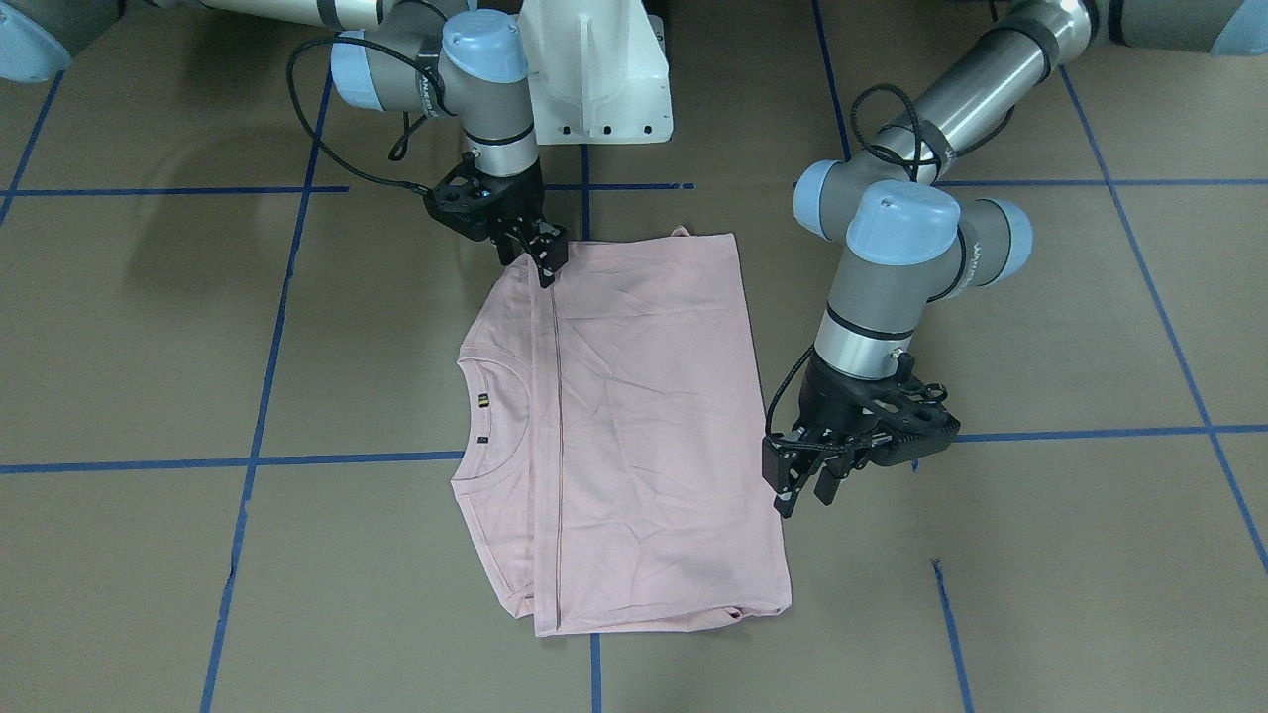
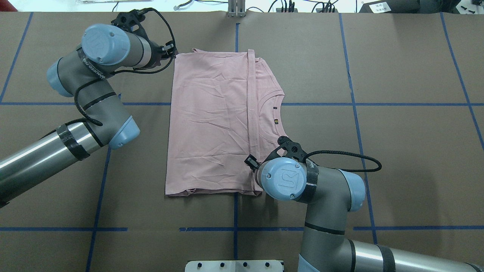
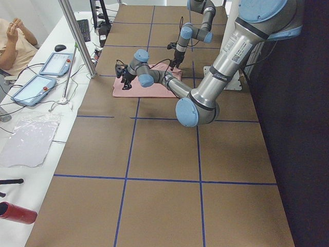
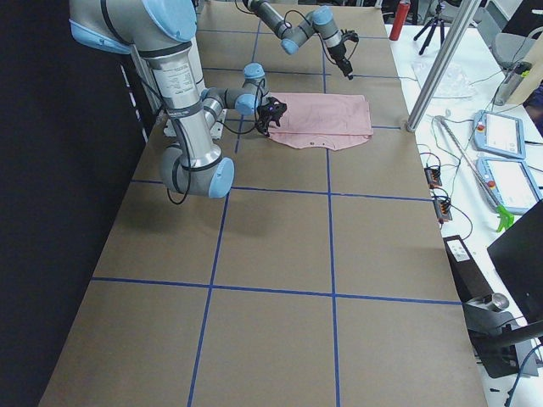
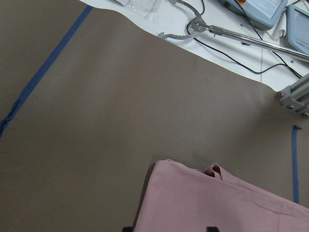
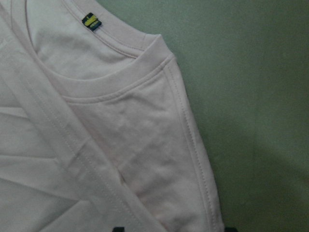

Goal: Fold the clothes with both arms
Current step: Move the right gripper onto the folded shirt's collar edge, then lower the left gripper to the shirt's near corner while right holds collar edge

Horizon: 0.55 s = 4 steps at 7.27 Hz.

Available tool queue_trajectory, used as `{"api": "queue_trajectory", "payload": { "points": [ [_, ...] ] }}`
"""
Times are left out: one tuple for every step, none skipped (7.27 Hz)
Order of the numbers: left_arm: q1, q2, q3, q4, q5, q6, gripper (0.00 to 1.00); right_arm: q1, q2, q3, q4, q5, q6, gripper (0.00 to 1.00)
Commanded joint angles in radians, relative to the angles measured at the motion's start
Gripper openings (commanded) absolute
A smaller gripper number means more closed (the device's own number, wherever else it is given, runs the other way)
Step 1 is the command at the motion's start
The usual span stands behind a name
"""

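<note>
One pink T-shirt (image 1: 644, 416), just the one. Two robot arms (a matched pair): the left arm (image 1: 872, 327) and the right arm (image 1: 490, 99). One white pedestal (image 1: 594, 79). Along the far edge, two teach pendants, the left pendant (image 3: 31, 88) and the right pendant (image 3: 51, 64), one red bottle (image 3: 15, 212) and one operator (image 3: 15, 46).

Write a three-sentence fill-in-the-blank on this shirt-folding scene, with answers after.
The pale pink folded T-shirt lies on a brown table crossed by ____ tape lines. Its ribbed round neck points toward the robot's ____ side. The black left gripper hangs beside the shirt with fingers ____.
Missing words: blue; right; open.
</note>
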Motion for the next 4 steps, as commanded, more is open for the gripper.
{"api": "queue_trajectory", "payload": {
  "points": [
    [0.002, 0.0, 0.0, 0.0, 0.001, 0.0, 0.59, -0.002, 0.0, 0.0, -0.001, 0.0, 0.002, 0.52],
    [0.002, 0.0, 0.0, 0.0, 0.001, 0.0, 0.59, -0.002, 0.0, -0.001, -0.001, 0.0, 0.002, 0.4],
    [0.002, -0.001, -0.001, 0.0, 0.001, -0.002, 0.59, -0.004, 0.0, -0.003, -0.001, 0.0, 0.002, 0.3],
    [0.0, 0.0, -0.006, 0.002, 0.001, -0.002, 0.59, -0.007, 0.002, -0.003, -0.001, 0.0, 0.002, 0.24]
  ]
}}
